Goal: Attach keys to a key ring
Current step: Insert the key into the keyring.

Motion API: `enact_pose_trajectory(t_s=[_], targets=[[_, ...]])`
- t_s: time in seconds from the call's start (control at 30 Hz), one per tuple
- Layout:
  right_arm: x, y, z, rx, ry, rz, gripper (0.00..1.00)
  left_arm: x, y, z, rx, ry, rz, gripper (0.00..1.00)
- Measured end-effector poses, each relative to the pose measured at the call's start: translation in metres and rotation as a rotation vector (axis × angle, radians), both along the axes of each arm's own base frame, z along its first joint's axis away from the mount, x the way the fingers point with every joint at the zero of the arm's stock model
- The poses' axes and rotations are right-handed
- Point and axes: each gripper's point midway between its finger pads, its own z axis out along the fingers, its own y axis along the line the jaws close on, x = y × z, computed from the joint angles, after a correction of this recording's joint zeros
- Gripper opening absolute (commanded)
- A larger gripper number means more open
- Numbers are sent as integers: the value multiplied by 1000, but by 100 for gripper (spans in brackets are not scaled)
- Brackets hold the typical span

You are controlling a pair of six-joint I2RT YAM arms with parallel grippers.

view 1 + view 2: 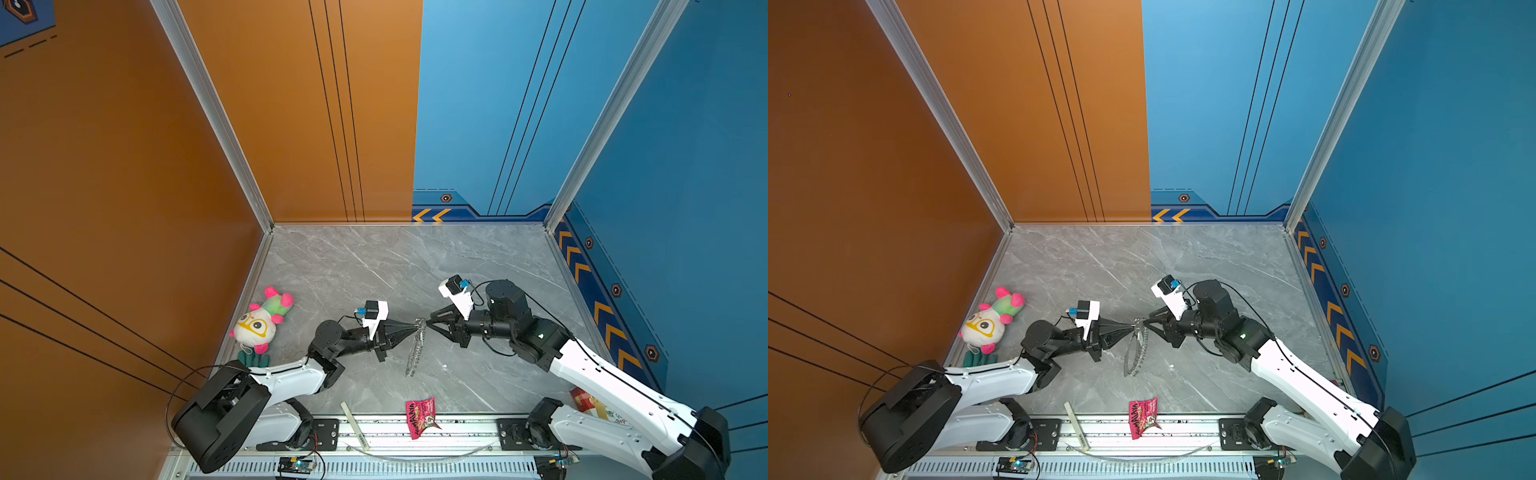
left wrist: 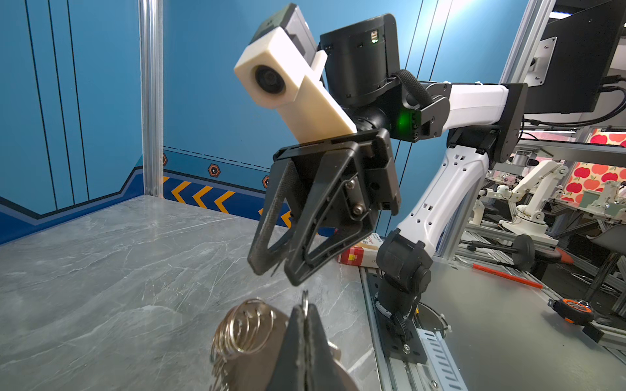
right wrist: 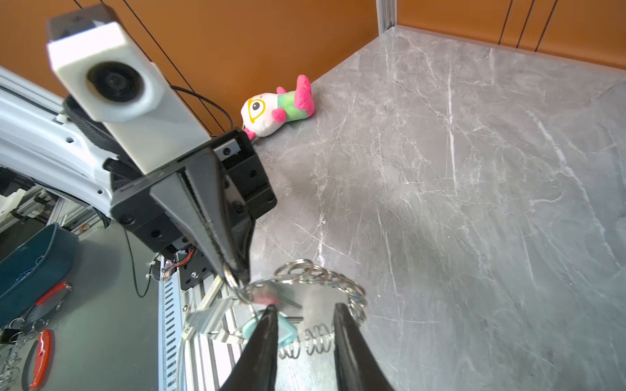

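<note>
Key ring [image 1: 417,345] hangs over mid-counter [image 1: 374,270] from the left tool [image 1: 415,325], clamped on one small ring to steady it, while the right tool [image 3: 305,309], jaws apart, waits beside the tagged key [image 3: 288,333] dangling there.

A robotics lab. A grey marble-patterned table [image 1: 374,270] sits inside a test cell walled by orange panels [image 1: 124,166] and blue panels [image 1: 498,104] on aluminium posts [image 1: 216,112]. The left arm [image 1: 286,374] and right arm [image 1: 602,374] are bolted to a metal rail [image 1: 457,426]. Beyond the cell, the left wrist view shows more white robot arms [image 2: 531,189] on framed benches and a monitor [image 2: 576,57].
</note>
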Motion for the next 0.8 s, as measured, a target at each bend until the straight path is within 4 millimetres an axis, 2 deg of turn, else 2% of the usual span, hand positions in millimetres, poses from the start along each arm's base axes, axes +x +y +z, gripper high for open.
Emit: enact_pose_trajectory(t_s=[0.1,0.37,0.5,0.8], targets=[[-5,4,-1,-13,-18,8,35,0,0,0,1,1,0,0],[4,1,-12,-63,-24,-35,36,0,0,-1,2,2,-1,0],[1,4,-15,-72,-20,-24,37,0,0,-1,2,2,0,0],[4,-3,-13,-90,-48,-59,46,0,0,-1,3,4,0,0]])
